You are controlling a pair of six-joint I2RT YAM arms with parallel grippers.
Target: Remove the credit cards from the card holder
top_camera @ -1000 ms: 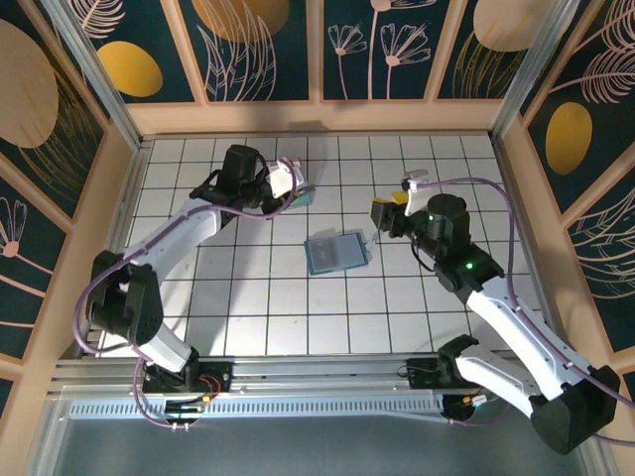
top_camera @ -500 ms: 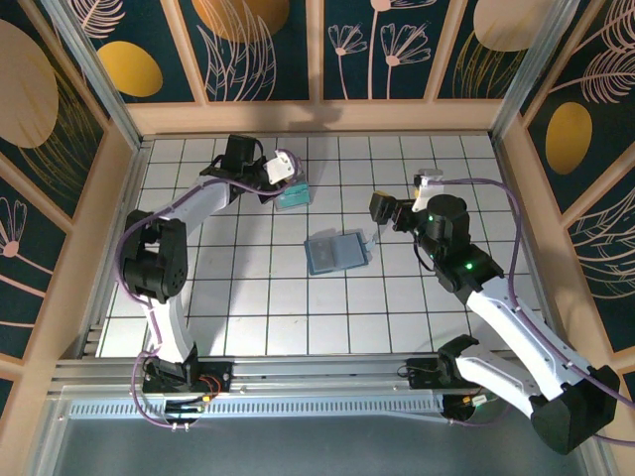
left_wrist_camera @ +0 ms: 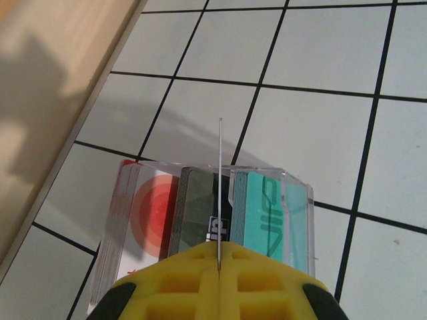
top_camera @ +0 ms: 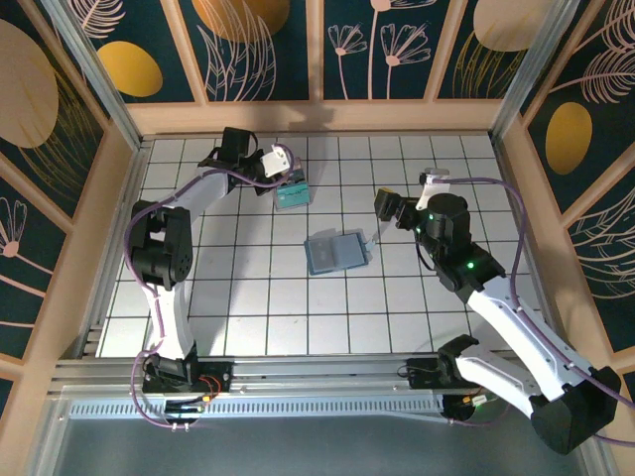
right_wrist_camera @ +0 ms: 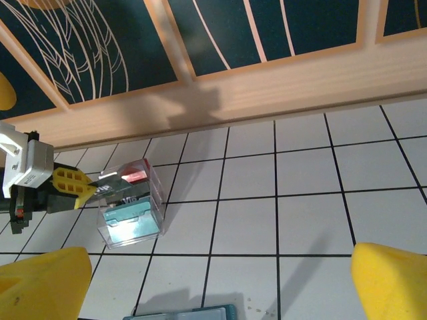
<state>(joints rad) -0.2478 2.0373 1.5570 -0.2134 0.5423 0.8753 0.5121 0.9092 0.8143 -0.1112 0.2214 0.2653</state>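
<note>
Card holder lies on white gridded table (floral walls around).

Bright, even overhead light; soft shadows on back wall and tiles; wrist-view foregrounds slightly blurred.

My left arm has reached out toward the far left. Its elbow, which sat low near the left side a second ago, has swung in toward the right and away from the near edge, so the forearm now runs flatter across the table. With it my left claw, carrying the credit card pinched edge-on, has drawn a little toward the far side and now sits by the far-left edge of the clear box. My right claw has spread its fingers much wider than before, and its wrist has crept slightly right and far.
</note>
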